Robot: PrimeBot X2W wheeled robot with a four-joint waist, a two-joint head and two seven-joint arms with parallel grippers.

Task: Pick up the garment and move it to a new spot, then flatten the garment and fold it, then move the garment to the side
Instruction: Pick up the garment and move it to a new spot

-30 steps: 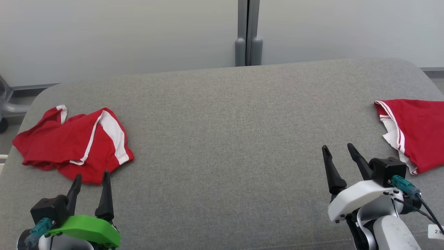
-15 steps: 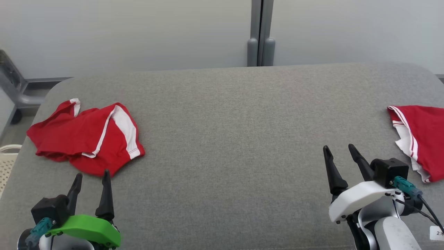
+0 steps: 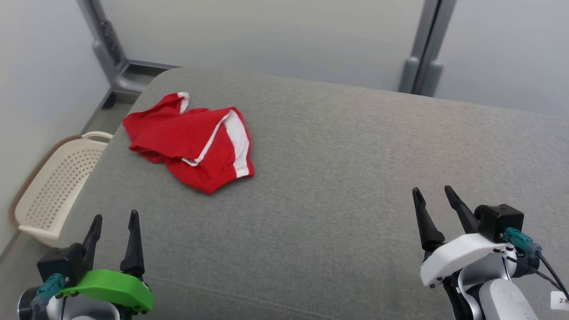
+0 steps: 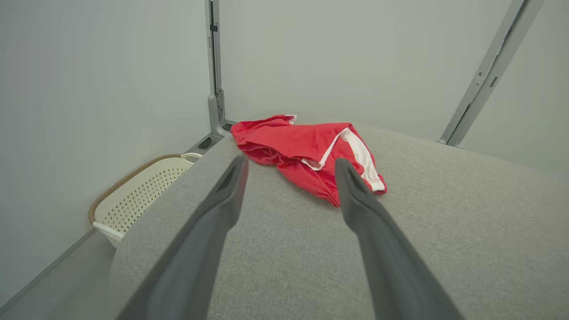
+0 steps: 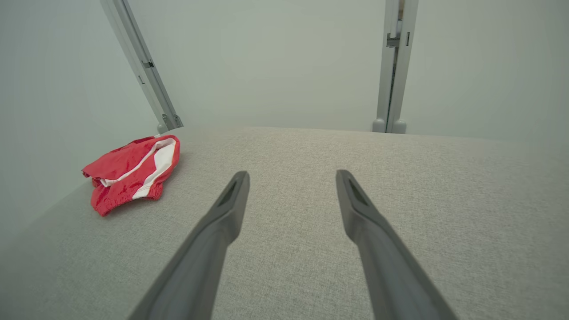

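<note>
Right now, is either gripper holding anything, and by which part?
Nothing held. The left gripper and right gripper are open and empty; the red garment lies crumpled on the grey cushion, apart from both.

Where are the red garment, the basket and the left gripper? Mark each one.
red garment [image 3: 178, 133]: head view, on its plain red cloth.
basket [image 3: 58, 186]: head view, on its perforated wall.
left gripper [image 3: 115, 216]: head view, midway between its open fingertips.
</note>
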